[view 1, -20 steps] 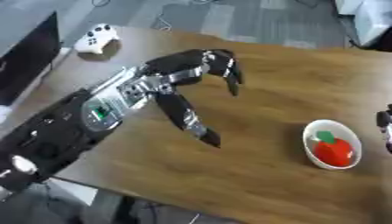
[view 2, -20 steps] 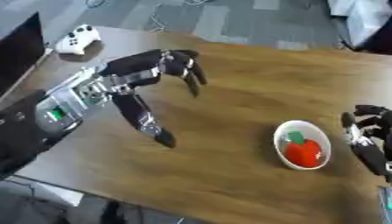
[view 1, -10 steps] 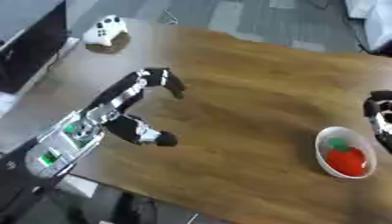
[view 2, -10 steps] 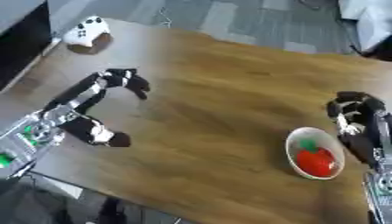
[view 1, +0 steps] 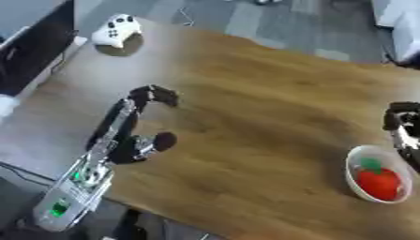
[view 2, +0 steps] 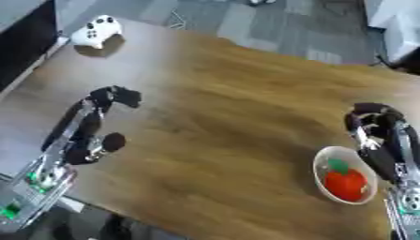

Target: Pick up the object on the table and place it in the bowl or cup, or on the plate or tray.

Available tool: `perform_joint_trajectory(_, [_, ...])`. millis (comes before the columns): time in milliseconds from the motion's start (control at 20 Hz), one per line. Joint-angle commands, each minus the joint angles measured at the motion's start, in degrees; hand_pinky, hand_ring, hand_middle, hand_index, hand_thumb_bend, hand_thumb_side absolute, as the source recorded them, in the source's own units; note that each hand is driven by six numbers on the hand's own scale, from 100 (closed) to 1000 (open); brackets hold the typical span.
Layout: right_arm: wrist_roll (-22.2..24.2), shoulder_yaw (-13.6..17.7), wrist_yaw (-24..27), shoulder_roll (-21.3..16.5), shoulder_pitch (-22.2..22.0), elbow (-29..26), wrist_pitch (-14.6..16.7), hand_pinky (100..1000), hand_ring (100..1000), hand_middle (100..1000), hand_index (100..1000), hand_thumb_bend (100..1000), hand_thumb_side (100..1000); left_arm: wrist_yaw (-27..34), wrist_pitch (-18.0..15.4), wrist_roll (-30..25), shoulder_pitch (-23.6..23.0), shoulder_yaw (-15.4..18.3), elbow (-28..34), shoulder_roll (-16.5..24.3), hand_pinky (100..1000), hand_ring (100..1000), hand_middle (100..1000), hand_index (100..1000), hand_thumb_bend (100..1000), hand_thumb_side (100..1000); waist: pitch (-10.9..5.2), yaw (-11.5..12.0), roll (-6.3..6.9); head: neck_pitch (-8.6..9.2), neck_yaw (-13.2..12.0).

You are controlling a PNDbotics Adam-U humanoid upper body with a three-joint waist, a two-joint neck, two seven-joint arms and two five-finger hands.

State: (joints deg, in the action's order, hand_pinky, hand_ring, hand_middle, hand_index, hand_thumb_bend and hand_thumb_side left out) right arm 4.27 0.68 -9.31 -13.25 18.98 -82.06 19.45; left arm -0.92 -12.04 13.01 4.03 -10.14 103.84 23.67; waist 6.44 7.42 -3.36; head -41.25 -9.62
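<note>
- Red object w/ green top (tomato- or strawberry-like; exact kind can't be told) point(view 2: 345, 182) is seen lying inside the white bowl point(view 2: 321, 161), at the near right of the wooden surface point(view 1: 262, 108).
- Bowl is set on the surface close to its near edge; nothing else is seen in it.
- Left hand point(view 1: 135, 124) is seen over the left part of the surface, well apart from the bowl. Its fingers point(view 1: 156, 94) are curled inward at the far end, thumb bent below them; nothing is held in them.
- Left forearm is seen running back toward the lower-left corner, w/ green lights on its casing.
- Right hand point(view 2: 373, 129) is seen at the right edge, just beyond the bowl's far rim. Fingers are curled in on themselves; no object is gripped. Whether the bowl is touched can't be told.
- White game controller point(view 1: 115, 31) is seen at the far left corner of the surface, well apart from both hands.
- Dark monitor point(view 1: 33, 51) stands along the left edge.
</note>
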Motion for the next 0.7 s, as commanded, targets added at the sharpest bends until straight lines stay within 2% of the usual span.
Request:
perform_joint_trajectory(50, [-0.1,0.5,1.0,0.2,0.1,-2.0,-0.2,204,463,582,702,473,502,1.8,-0.5,1.4,1.1,0.8,-1.4,-4.4,1000,814,629,638,815,747,-0.25,0.4,0.07,1.26,0.4])
perform_joint_trajectory(250, [0.6,0.0,1.8,1.1,-0.8,-3.3,-0.8,205,462,581,702,471,496,2.8,-1.3,0.8,1.8,-0.2,-3.4,-7.3,1000,810,627,637,811,750,-0.12,0.5,0.19,1.86,0.9])
perform_joint_trajectory(650, [1.6,-0.5,2.5,2.2,-2.0,-4.1,-1.3,206,461,580,701,466,481,2.6,-1.7,0.1,1.9,-0.4,-4.2,-8.5,1000,805,624,637,815,747,-0.43,-0.4,0.63,4.8,3.9])
perform_joint_trajectory(700, [1.7,-0.6,2.5,2.5,-2.2,-4.3,-1.4,206,461,580,701,382,516,2.6,-1.7,0.1,1.8,-0.3,-4.4,-8.7,1000,805,623,636,815,747,-0.49,-0.5,0.68,5.08,4.2])
